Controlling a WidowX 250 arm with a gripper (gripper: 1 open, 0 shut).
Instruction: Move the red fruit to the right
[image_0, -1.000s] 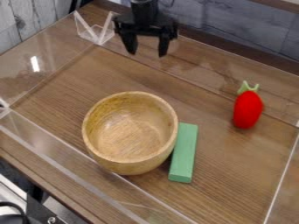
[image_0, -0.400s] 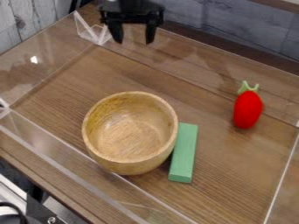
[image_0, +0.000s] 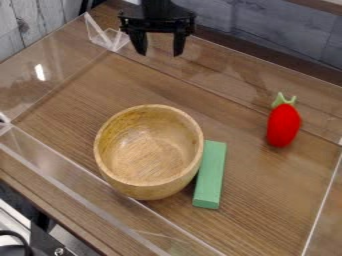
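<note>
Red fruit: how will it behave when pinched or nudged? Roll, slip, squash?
The red fruit looks matte, so the fingers are unlikely to slip on it. Its rounded, tapering body would probably roll or pivot if nudged. It seems small and soft, likely light, so a firm pinch should hold.

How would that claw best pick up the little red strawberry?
Probably around the red fruit's plump red middle, coming straight down from above. It sits in open space on the table, leafy top toward the back, so the open gripper could close across its widest part.
</note>
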